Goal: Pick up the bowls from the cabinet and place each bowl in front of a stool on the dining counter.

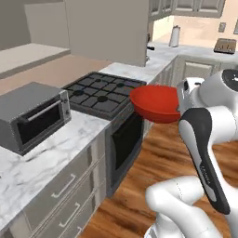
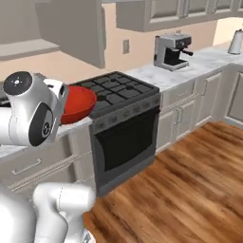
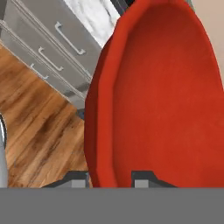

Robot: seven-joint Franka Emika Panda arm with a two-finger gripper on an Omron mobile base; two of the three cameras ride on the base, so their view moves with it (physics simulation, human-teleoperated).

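One red bowl point(image 3: 162, 96) sits clamped by its rim in the nearly closed gripper point(image 3: 111, 177).

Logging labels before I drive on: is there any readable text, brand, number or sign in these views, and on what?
None can be read.
Toaster oven: no visible lettering.
Coffee machine: no legible brand.
Stove: knobs are too small to show any markings.
Red bowl: plain, no print.

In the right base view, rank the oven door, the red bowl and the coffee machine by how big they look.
1. Oven door, clearly the largest.
2. Red bowl and coffee machine look about alike; the bowl is partly hidden by the arm and nearer the camera, so I won't rank them.
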